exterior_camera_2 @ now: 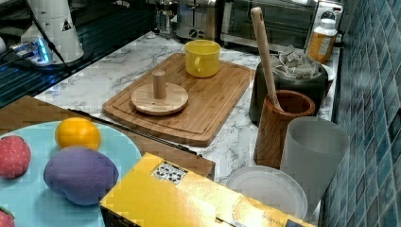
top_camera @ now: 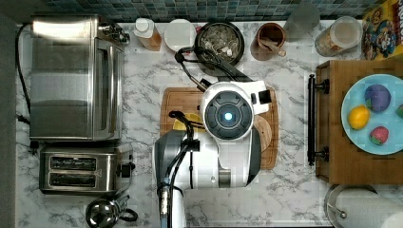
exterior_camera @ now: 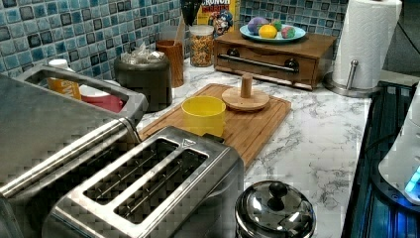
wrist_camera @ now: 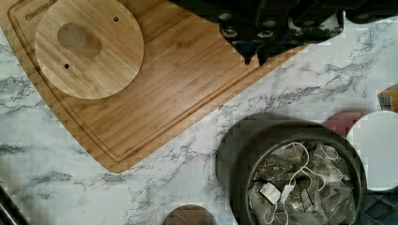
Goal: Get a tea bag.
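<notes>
Wrist view is showing my hand (wrist_camera: 254,60) with fingertips nearly closed and gripping nothing, over the board's (wrist_camera: 187,89) edge. I am seeing the tea bag (wrist_camera: 277,165) piled among many in the dark canister (wrist_camera: 234,154) on the table (wrist_camera: 70,187), lid (wrist_camera: 89,47) lying aside, leaving it open.

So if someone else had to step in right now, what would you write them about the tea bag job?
Gripper: shut, holding nothing, above the edge of the cutting board.
Tea bags: all piled in the dark canister, behind the board by the tiled wall.
Done: the wooden lid is off and lies on the board, so the canister is open.
Left: move over the canister, open the gripper, lower, pinch one tea bag and lift it out.
</notes>
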Controlling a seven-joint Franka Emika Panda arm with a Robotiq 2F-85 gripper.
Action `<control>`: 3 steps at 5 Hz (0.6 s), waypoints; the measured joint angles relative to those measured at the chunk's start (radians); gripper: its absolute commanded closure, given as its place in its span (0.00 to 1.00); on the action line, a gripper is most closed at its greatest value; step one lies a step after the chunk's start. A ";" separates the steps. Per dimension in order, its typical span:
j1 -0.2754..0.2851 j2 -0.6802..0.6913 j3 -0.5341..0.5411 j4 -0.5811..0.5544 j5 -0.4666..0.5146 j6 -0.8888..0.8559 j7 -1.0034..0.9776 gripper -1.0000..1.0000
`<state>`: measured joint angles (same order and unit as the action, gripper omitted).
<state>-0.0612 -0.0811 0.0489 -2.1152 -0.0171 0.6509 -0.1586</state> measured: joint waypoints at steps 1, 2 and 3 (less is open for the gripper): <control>-0.012 0.001 0.007 0.000 -0.005 -0.020 0.000 1.00; -0.013 0.001 0.006 0.000 -0.005 -0.020 0.000 1.00; -0.016 -0.001 0.005 0.000 -0.005 -0.023 0.000 1.00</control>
